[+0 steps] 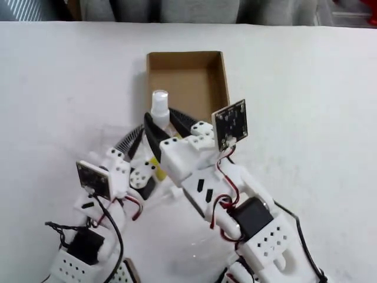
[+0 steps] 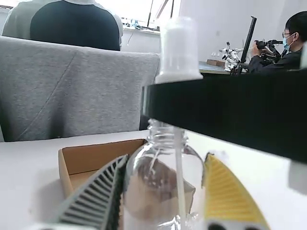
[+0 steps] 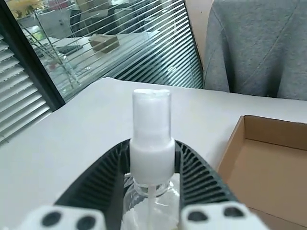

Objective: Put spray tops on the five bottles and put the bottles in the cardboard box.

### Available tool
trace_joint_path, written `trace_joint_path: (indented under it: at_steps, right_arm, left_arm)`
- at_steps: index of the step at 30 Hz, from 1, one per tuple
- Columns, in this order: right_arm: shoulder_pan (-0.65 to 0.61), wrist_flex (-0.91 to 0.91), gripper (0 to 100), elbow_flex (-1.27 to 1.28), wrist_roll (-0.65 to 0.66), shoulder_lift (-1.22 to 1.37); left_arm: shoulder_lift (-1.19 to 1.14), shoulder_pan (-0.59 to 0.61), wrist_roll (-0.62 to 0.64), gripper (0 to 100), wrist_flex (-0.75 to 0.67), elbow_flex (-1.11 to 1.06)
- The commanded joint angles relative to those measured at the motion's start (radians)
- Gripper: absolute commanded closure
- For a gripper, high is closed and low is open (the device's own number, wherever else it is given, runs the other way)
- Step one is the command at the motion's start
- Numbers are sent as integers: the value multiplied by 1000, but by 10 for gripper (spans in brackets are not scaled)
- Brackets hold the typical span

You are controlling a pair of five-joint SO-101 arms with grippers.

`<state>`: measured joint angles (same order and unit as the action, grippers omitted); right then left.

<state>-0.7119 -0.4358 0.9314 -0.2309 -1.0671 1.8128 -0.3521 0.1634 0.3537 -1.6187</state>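
Black fingers of the right hand (image 3: 152,149) pinch the white spray top (image 3: 151,120) by its collar, its tube (image 3: 151,203) hanging into the clear bottle (image 2: 153,191). Bare neck threads (image 2: 165,133) below suggest it isn't screwed home yet. Left hand (image 2: 165,165) clamps the bottle's body, steadying it upright on the tabletop (image 1: 306,88), just in front of the cardboard box (image 1: 187,82).
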Motion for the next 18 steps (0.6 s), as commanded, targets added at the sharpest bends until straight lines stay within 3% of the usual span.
trace_joint_path:
  at_steps: [1,18]
  right_arm:
    - [-19,15,981,-6,15,-22]
    - [-73,16,980,-12,72,-13]
  left_arm:
    - [19,10,5,854,-31,9]
    - [19,4,5,854,-25,9]
